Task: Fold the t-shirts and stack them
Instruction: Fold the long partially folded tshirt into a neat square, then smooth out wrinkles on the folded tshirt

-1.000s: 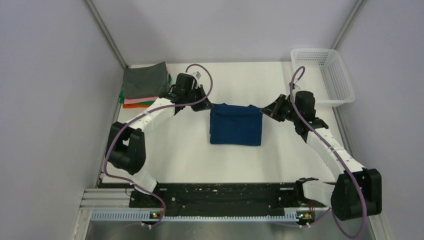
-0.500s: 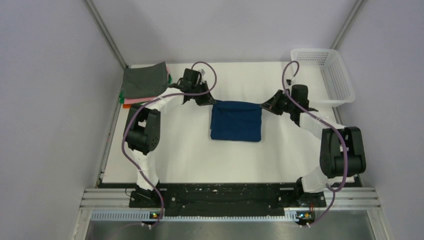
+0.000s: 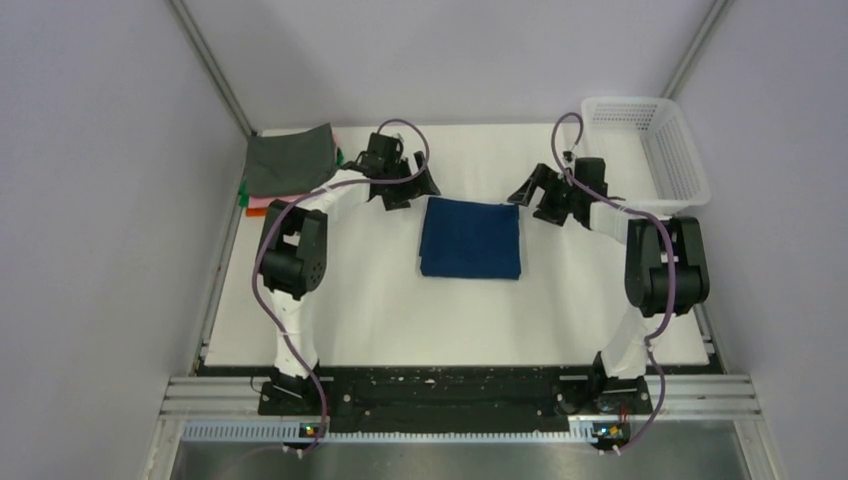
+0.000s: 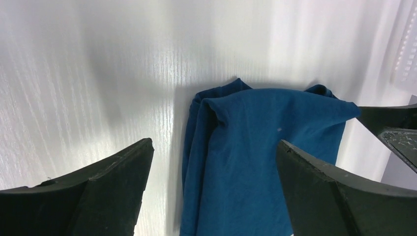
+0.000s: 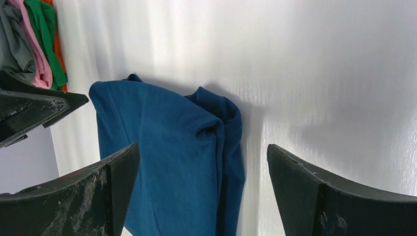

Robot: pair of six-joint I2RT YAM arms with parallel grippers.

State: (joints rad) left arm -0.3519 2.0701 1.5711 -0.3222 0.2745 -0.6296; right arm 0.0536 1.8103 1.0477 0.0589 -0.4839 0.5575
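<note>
The folded navy t-shirt (image 3: 470, 238) lies flat at centre frame on the counter (image 3: 380, 310). Just beyond its far corners, the left hand (image 3: 412, 188) and right hand (image 3: 530, 195) hang wide open, holding nothing. The likely next step is transfer: each hand should pinch all layers at its corner, lift level, and set the shirt squarely on the stack (image 3: 290, 160) at upper left.

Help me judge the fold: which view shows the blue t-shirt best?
Top external: the whole blue t-shirt shows as a folded rectangle. Each wrist view catches only one bunched end, cut off at the bottom edge.
</note>
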